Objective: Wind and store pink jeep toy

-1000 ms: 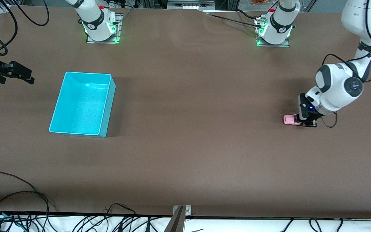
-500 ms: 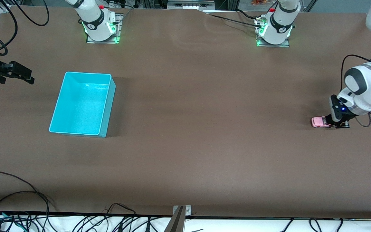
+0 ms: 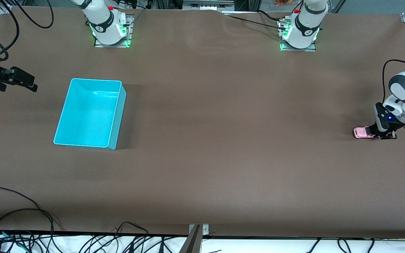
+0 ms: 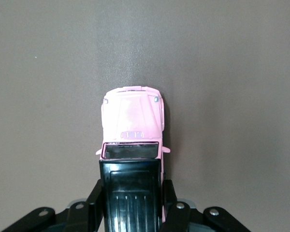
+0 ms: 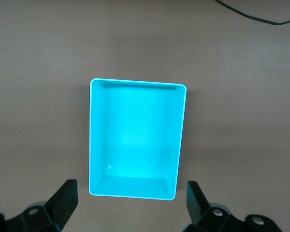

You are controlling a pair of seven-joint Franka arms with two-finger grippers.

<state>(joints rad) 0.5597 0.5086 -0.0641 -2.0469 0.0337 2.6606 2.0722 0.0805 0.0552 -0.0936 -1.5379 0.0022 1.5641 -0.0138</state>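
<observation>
Front view: left claw [image 3: 374, 134] dragged pink jeep toy [image 3: 362, 133] toward table end.

The jeep toy [image 3: 362, 133] sits on the table [image 3: 223, 105] close to the edge at the left arm's end, with the left pincer [image 3: 381, 135] closed on its rear. The bin [image 3: 90, 113] stands toward the right arm's end, well apart, under the spread right pincer [image 5: 130, 203].
</observation>
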